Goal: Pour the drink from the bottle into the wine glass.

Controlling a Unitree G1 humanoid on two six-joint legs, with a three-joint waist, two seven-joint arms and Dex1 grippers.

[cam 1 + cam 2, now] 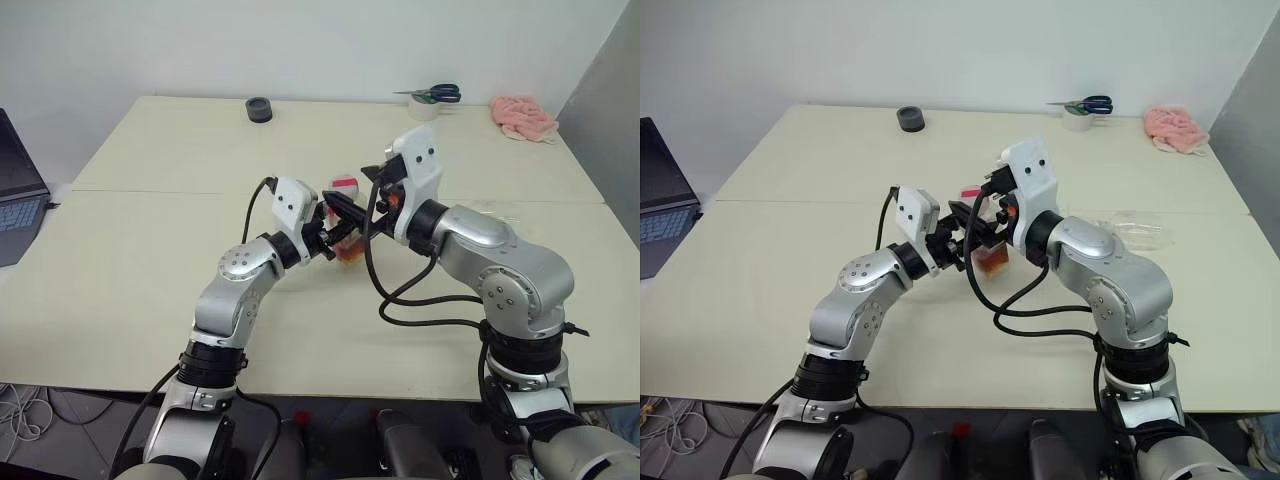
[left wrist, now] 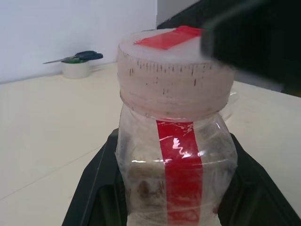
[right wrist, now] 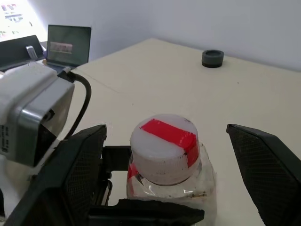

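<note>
Between the two black fingers of the left gripper [image 1: 335,232], held above the pale cream bench [image 1: 150,250], a small clear plastic bottle [image 2: 176,160] with squarish sides, a red vertical strip label and a white cap crossed by a red band is clamped upright by its body. A small amount of reddish-brown translucent drink [image 1: 991,262] is seen in the bottom of the bottle, just below the left gripper's fingers. The right gripper [image 3: 178,155] is set over the bottle from the opposite side, its jaws spread wide, one black finger [image 3: 70,174] on each side of the cap and apart from it, so that the cap lies between them untouched. Beyond the right gripper, on the bench on the robot's right, a clear transparent wine glass [image 1: 1132,228] is seen lying on its side, well apart from the bottle. Far past both grippers, near the back edge of the bench, a dark grey round ring [image 1: 259,109] is found, and further to the right a white roll with blue-handled scissors [image 1: 432,95] laid on it, then a crumpled pink cloth [image 1: 523,116]. Well to the left of the left gripper, an open laptop [image 1: 18,190] stands off the bench edge.
</note>
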